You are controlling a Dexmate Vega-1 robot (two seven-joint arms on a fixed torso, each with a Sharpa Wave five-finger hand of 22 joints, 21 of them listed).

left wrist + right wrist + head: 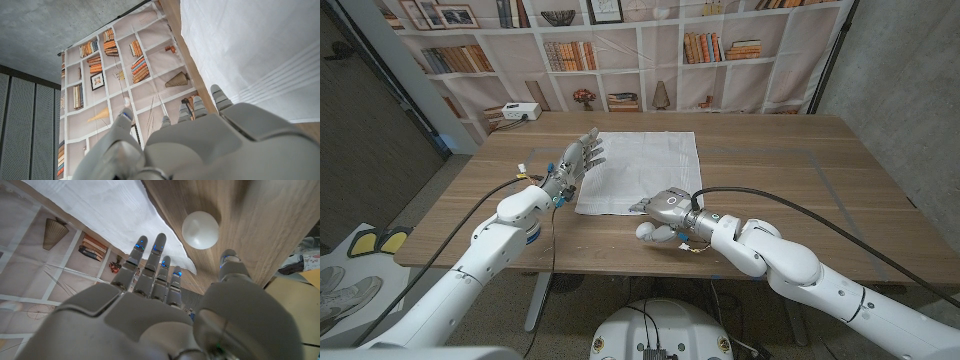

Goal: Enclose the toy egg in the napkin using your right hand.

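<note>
A square white cloth napkin [642, 171] lies spread flat on the brown wooden table [800, 170], its edges running roughly parallel to the table edges. In the head view it occupies the centre of the table, with faint fold creases across it.

The small white smooth toy egg [653, 233] rests on bare wood just off the napkin's near edge, at about 6 o'clock from the napkin's near right portion. It does not touch the cloth. In the right wrist view the egg [200, 230] appears almost round, so its long axis and the direction of its narrow end cannot be determined with confidence; in the head view it looks slightly elongated from 9 to 3 o'clock, though the hand partly covers it.

The right hand [667, 207] hovers over the napkin's near edge, at about 1 to 2 o'clock from the egg. Its fingers [150, 265] extend straight and close together toward the cloth, the thumb set apart nearer the egg; it holds nothing.

The left hand [575, 160] stands at the napkin's left edge, at 9 o'clock from the cloth's centre, fingers spread and raised, gripping nothing. The left wrist view shows its fingertips [221, 96] beside the cloth.

A backdrop printed with bookshelves [620, 50] hangs behind the table at 12 o'clock. A white box [520, 111] sits at the far left corner.
</note>
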